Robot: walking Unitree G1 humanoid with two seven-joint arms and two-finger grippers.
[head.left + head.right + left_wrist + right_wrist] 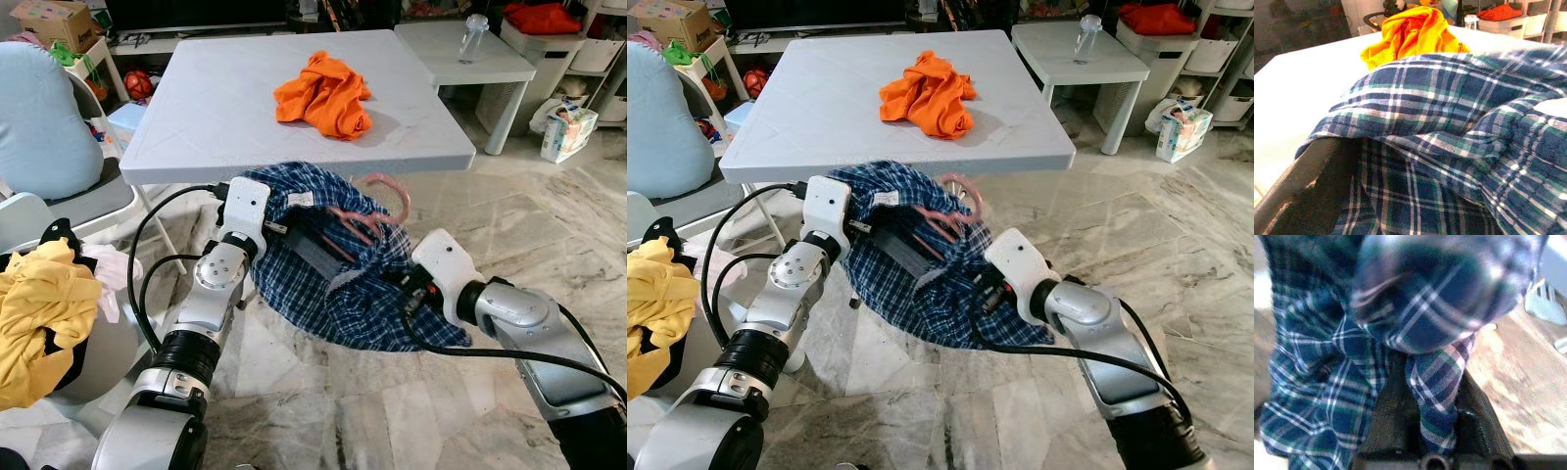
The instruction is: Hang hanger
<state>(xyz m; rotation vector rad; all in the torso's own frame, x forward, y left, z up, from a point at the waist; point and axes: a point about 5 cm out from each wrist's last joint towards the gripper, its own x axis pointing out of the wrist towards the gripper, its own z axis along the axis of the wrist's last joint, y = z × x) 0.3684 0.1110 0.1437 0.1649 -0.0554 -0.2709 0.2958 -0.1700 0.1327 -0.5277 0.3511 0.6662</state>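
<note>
- Plaid cotton, blue and green, is what you have slung between both arms: the checked shirt (pixel 338 274) hangs in the air just below the near edge of the white folding table (pixel 225 108), with the pink hanger (pixel 377 201) tangled in its open neck, the hook curling up toward the table edge.
- Judging by how the cloth sags in a pouch, the hanger is not seated in the shoulders; you would do well to spread the two arms a little so the collar opens flat before you try to hang anything.
- Keep the hook free of the fabric and of the table edge as you lift, or it may snag and tip the shirt off.
- Your right gripper (pixel 1432 396) has its black fingers closed on a fold of the plaid, which runs down between them in the right wrist view.
- Your left gripper (pixel 263 227) is at the shirt's other side, with cloth draped over one dark finger (pixel 1308 191); whether it pinches the shirt or is merely buried in it, you cannot tell.
- Ignore the orange garment (pixel 326 95) lying further back on the table and the yellow clothes (pixel 44 318) at your left; neither is in the way.
</note>
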